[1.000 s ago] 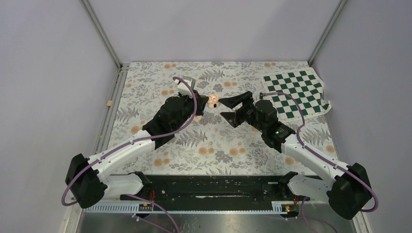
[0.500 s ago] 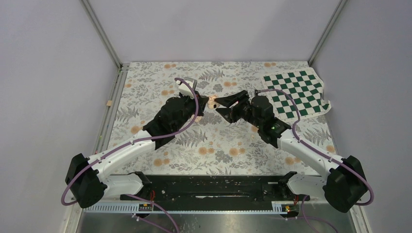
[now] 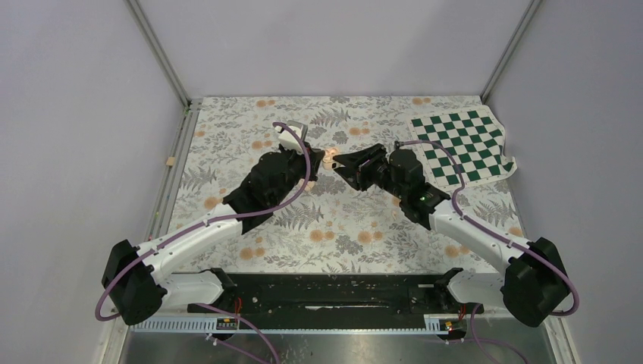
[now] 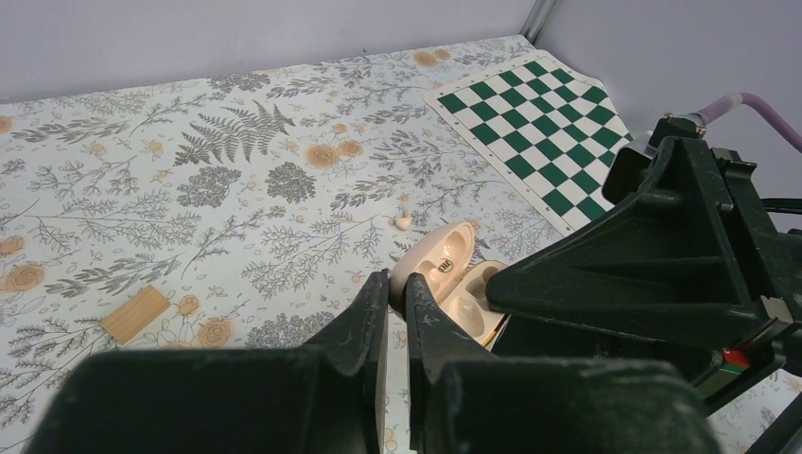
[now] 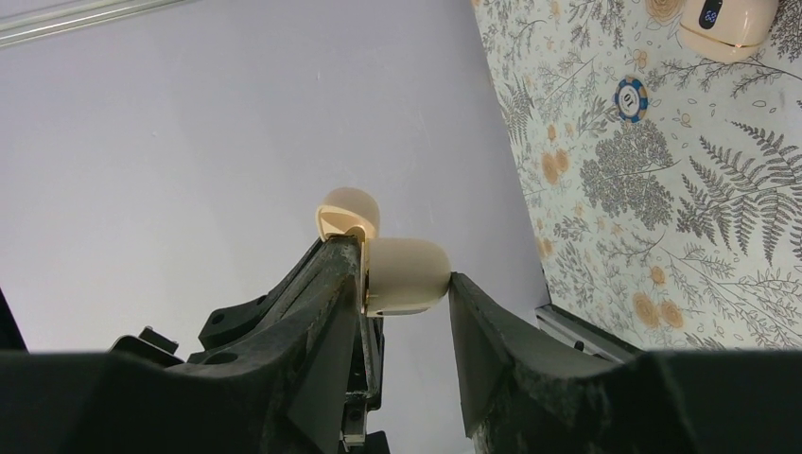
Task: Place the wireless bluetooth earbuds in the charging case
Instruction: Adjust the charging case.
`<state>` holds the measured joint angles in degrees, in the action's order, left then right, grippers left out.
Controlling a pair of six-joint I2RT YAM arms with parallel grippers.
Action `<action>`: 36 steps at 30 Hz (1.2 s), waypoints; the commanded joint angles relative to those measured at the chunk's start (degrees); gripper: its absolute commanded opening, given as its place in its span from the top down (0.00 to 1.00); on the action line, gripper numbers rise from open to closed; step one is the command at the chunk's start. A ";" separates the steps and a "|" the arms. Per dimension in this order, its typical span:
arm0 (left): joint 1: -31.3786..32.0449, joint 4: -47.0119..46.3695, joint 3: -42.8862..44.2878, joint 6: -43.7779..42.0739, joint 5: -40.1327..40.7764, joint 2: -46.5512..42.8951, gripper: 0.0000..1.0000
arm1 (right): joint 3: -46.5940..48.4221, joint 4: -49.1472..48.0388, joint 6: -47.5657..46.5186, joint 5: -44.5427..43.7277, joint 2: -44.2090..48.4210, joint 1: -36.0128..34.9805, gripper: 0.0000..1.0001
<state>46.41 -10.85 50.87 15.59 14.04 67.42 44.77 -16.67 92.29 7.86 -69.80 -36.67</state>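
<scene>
Two robot arms meet over the middle of a table covered in a fern-and-flower print. Between them is one charging case, pale peach and rounded, held with its lid swung open. The left gripper has its jaws pressed together and appears to pinch the rim of the lid. The right gripper has a finger against each side of the case's base, clasping it. A small dark mark inside the lid is too small to read. One earbud, a tiny cream piece, lies on the table near the case and apart from it. Whether another sits inside the case cannot be told. One green-and-white checkered mat lies at the far right. One tan block lies to the left. One cream rounded object carries a dark panel with blurred, unreadable marks, and one blue-and-white round token lies near it.
</scene>
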 commanded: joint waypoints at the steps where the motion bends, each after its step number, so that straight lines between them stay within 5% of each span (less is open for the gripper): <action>1: 0.87 -2.38 1.36 -0.92 0.34 -1.27 1.00 | 0.40 -5.80 1.74 1.92 -0.43 -0.60 0.52; 12: 1.38 -0.61 1.89 -0.24 2.16 -1.59 1.00 | -0.10 -7.26 1.45 2.22 -1.31 -0.56 0.77; 19: 1.35 7.72 6.39 1.65 2.56 -0.73 0.43 | -0.04 -8.56 0.18 2.70 -2.22 -0.59 0.94; 26: 1.39 16.60 9.56 2.57 2.29 -3.10 0.03 | 0.32 -7.11 -5.14 3.28 -2.14 0.02 1.00; 31: 0.81 28.17 16.18 3.71 1.42 -5.04 0.01 | 0.91 -5.99 -14.32 7.60 -1.20 2.50 1.00; 36: -5.66 41.52 22.27 9.54 -14.55 -6.96 0.01 | 0.77 -2.21 -27.79 20.95 -0.55 8.74 1.00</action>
<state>45.01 20.53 67.88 20.47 11.27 64.18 44.36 -19.29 76.71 17.67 -71.81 -32.18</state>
